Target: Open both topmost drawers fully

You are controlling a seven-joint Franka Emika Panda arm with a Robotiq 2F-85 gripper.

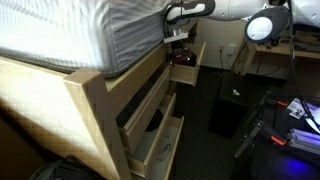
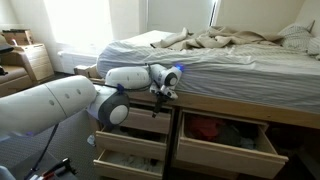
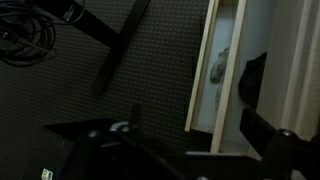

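In an exterior view my gripper (image 2: 163,93) hangs just under the mattress edge, where the two drawer columns meet. The right topmost drawer (image 2: 228,140) is pulled far out, with something red lying inside. The left topmost drawer (image 2: 133,128) sits partly behind my arm. Along the bed in the other exterior view, the gripper (image 1: 178,38) hovers above an open pale-wood drawer (image 1: 186,68). The wrist view is dark. My gripper (image 3: 190,140) looks down on a drawer's wooden edge (image 3: 204,80), its dark fingers (image 3: 254,88) spread to either side of it. The jaws stand open and hold nothing.
Lower pale-wood drawers (image 2: 128,155) (image 1: 152,125) stick out part way below. A mattress (image 1: 90,35) with rumpled bedding overhangs the frame. Tripod legs (image 1: 262,130) and a black box (image 1: 226,110) stand on the dark carpet. A cable bundle (image 3: 25,35) lies on the floor.
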